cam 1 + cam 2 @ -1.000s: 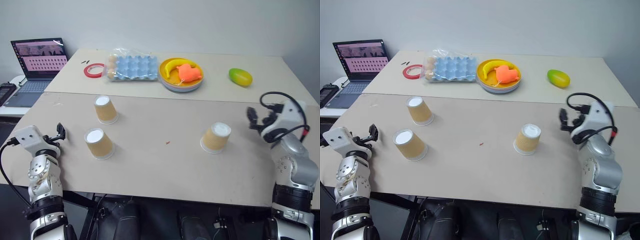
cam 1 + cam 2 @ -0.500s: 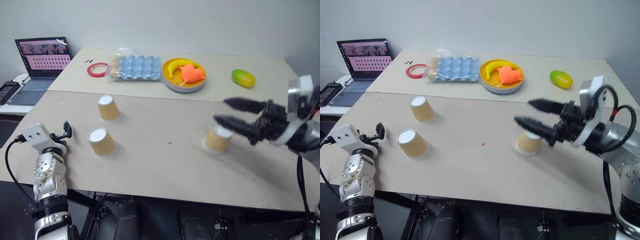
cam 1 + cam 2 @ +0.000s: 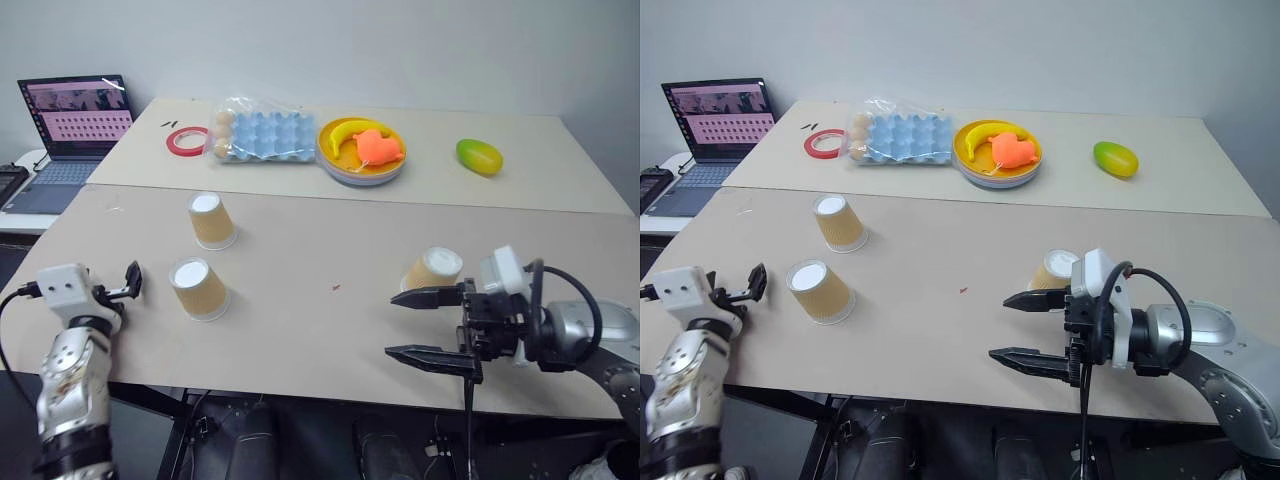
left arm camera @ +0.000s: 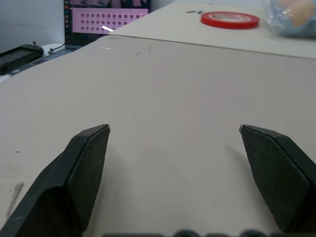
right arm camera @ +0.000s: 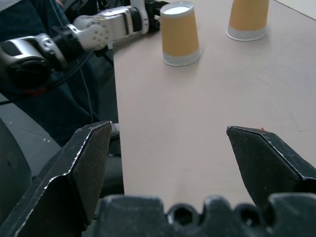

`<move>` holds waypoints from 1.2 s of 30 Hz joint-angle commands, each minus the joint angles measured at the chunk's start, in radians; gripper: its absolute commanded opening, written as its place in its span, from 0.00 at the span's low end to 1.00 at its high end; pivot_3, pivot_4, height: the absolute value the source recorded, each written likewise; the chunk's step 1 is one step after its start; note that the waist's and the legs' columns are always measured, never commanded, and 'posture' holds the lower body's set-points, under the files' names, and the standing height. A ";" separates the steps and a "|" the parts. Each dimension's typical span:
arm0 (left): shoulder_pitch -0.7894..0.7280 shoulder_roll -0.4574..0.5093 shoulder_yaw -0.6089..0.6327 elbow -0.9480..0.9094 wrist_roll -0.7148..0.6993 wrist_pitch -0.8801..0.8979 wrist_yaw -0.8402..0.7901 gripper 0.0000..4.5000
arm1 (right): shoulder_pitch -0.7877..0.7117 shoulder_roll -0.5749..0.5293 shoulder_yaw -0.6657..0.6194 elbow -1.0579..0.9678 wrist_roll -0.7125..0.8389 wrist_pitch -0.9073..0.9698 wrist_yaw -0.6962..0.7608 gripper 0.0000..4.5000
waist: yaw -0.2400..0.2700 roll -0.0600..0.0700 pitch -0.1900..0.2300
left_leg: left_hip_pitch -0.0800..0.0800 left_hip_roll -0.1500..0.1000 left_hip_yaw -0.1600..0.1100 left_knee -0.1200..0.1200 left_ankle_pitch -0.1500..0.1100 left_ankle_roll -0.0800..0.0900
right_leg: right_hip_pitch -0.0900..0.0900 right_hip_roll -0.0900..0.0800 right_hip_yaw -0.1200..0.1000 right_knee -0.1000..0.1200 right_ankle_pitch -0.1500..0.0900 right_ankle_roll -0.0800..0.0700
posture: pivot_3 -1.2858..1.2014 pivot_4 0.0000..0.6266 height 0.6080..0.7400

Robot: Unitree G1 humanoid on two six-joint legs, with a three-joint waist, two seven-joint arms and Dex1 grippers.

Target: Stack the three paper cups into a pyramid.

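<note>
Three tan paper cups stand upside down and apart on the near table [image 3: 300, 330]: one at the back left [image 3: 211, 220], one nearer on the left [image 3: 198, 288], one on the right [image 3: 432, 270]. No pyramid stands. My right gripper [image 3: 392, 325] points leftward near the front edge, just in front of the right cup, open and empty. In the right wrist view the two left cups [image 5: 180, 33] [image 5: 248, 19] lie far beyond its fingers [image 5: 84, 163]. My left gripper [image 3: 132, 280] hovers at the left edge, open and empty, left of the nearer left cup.
On the far table sit a red tape ring [image 3: 187, 140], a blue egg tray in plastic [image 3: 262, 133], a yellow plate [image 3: 340, 165] with a banana and an orange toy, and a green-yellow mango [image 3: 479, 156]. A laptop [image 3: 70, 115] stands at the far left.
My right arm swung in from the table's right edge, turned to point left, and drew back toward the front edge. The left hand pulled back slightly. The cups stayed put.
</note>
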 commanded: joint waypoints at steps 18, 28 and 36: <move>0.335 0.204 -0.093 -0.486 -0.098 0.171 -0.408 1.00 | -0.058 0.044 0.095 0.114 -0.136 -0.119 0.035 0.98 | 0.028 -0.003 0.003 | -0.004 0.002 0.005 -0.003 -0.001 -0.002 | -0.014 -0.001 0.002 -0.002 -0.004 -0.009 | 0.52 0.24 0.28; 0.217 0.225 -0.141 -0.512 -0.114 0.199 -0.451 1.00 | -0.022 0.053 0.071 0.082 -0.121 -0.117 0.002 0.98 | 0.021 -0.004 0.004 | -0.007 0.002 0.003 -0.004 -0.001 -0.001 | -0.015 0.000 0.001 -0.002 0.000 -0.002 | 0.52 0.24 0.28; 0.102 0.221 -0.171 -0.477 -0.108 0.227 -0.455 1.00 | -0.017 0.054 0.069 0.082 -0.131 -0.123 -0.019 0.98 | 0.024 -0.004 0.004 | -0.007 0.002 0.003 -0.003 -0.001 -0.001 | -0.014 0.000 0.001 -0.002 0.000 -0.002 | 0.52 0.24 0.28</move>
